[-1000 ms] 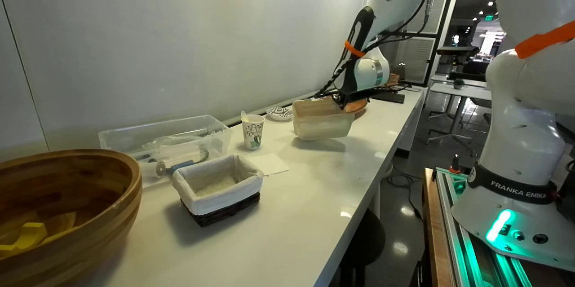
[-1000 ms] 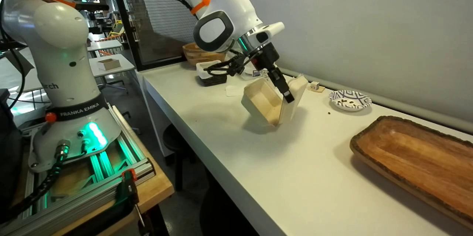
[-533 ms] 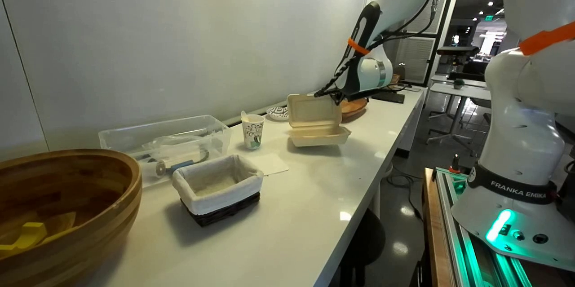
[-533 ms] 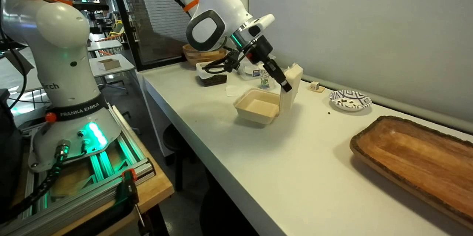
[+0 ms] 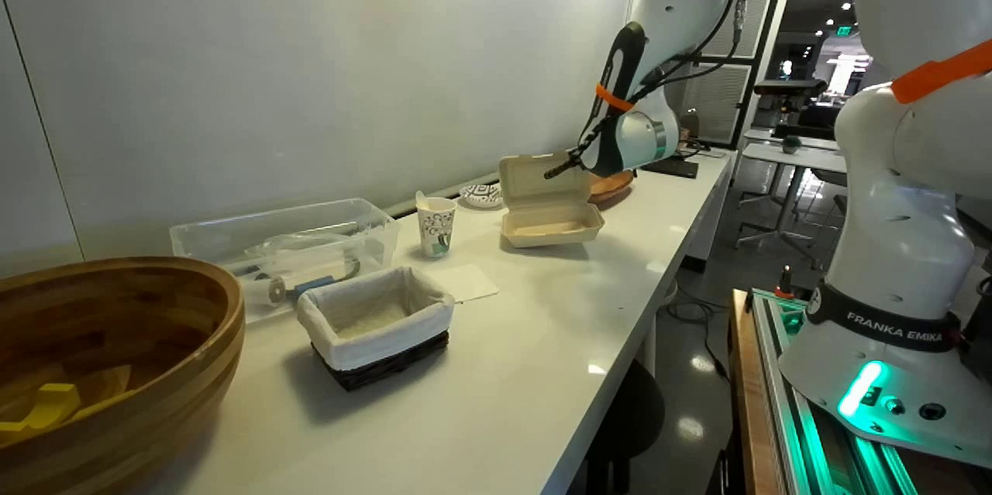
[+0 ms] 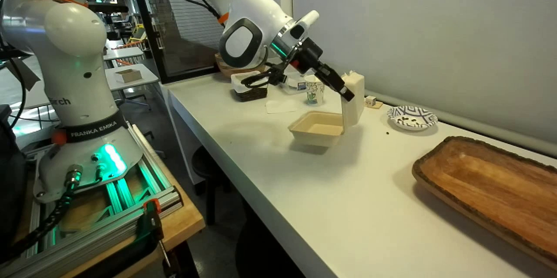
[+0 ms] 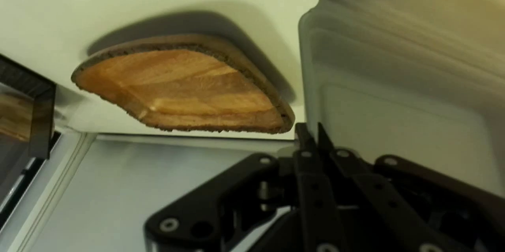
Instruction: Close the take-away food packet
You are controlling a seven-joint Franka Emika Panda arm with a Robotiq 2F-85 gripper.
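Along a pale wall (image 5: 349, 77) runs a glossy white bench (image 5: 480, 402), its wooden bowl (image 5: 124, 394) and long wooden tray (image 6: 491, 178) each cut off by a frame edge in an exterior view. Near a paper cup (image 6: 315, 94), the take-away food packet (image 6: 317, 129) is open, its lid (image 6: 354, 110) upright; whether its base touches the bench is hard to tell. The gripper (image 7: 311, 129) has its jaws nearly together, the lid's edge pinched between them in the wrist view, which crops the packet. In an exterior view the arm (image 5: 647, 140) hides those jaws and a dark cable (image 5: 564, 165) crosses in front of the lid.
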